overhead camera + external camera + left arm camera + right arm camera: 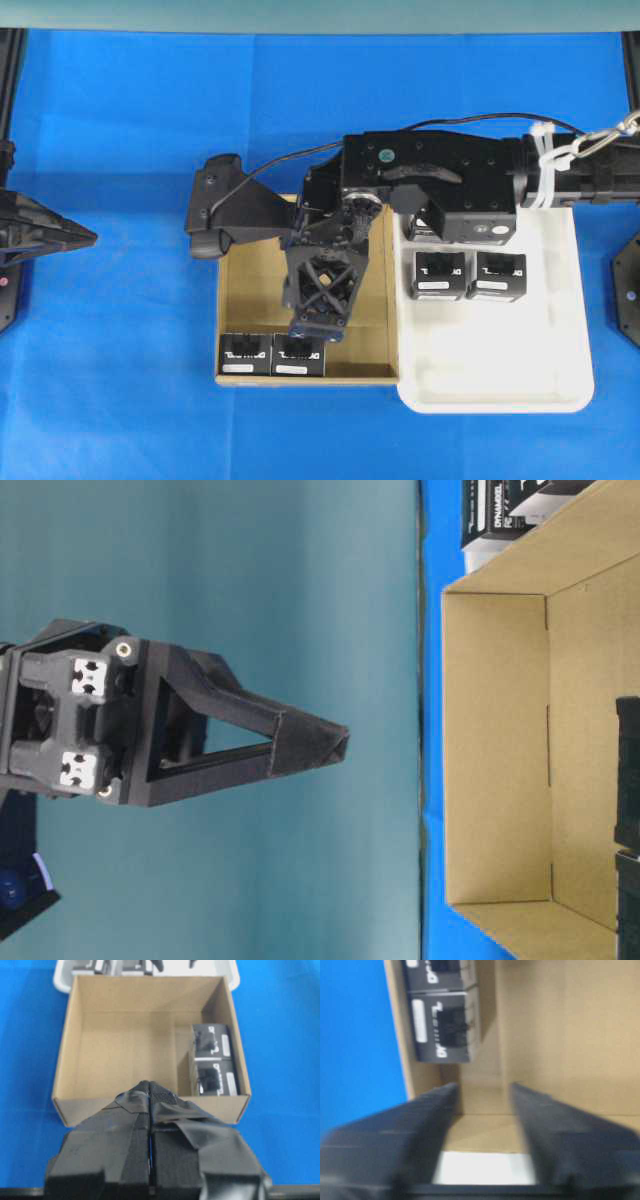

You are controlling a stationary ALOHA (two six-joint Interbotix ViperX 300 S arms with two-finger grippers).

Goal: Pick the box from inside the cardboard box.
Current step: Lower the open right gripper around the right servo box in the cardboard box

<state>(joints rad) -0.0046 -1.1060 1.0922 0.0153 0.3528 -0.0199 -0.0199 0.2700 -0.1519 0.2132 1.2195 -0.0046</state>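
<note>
**Q:** Where is the box?

**A:** Two black boxes sit side by side in one corner of the cardboard box (250,300), touching its wall. The box (297,356) nearer the right tool (317,330) lies just past that tool's tips; its twin (244,355) is one place farther out to the side.

**Q:** How do the tools stand?

**A:** The right tool hangs above the cardboard box, fingers (395,1130) spread wide, holding nothing. The left tool (150,1091) is pressed narrow and empty, well apart, facing the cardboard box from outside. Behind the right arm, a white tray (560,350) with more black boxes (470,275) rests on the blue table (110,400).
</note>
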